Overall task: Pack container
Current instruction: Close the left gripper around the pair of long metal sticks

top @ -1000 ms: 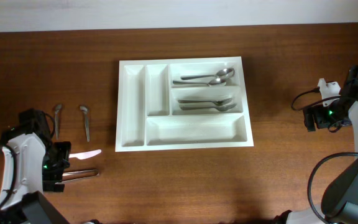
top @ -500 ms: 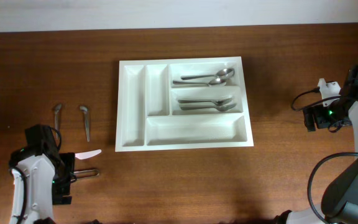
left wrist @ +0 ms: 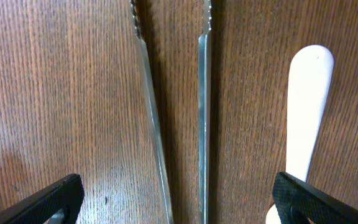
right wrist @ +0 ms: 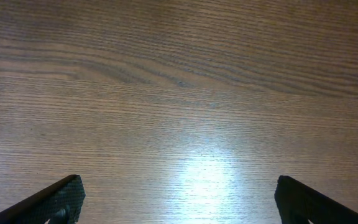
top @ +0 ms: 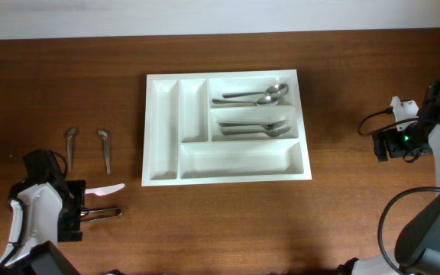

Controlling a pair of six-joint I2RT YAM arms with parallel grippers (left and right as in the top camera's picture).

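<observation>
Overhead: white container [top: 235,159] centred on bench [top: 67,76], spoons [top: 254,96] sorted in two crosswise compartments. Left gripper [left wrist: 180,200] spread wide above metal utensil [left wrist: 201,124] beside white knife [left wrist: 306,106], likely lining up pick. Right gripper [right wrist: 179,200] wide, empty, parked aside.

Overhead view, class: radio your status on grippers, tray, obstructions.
Left gripper open over loose metal utensils. Right gripper open, empty. Large white plastic cutlery tray part-filled with metal spoons. Nothing blocking.
</observation>
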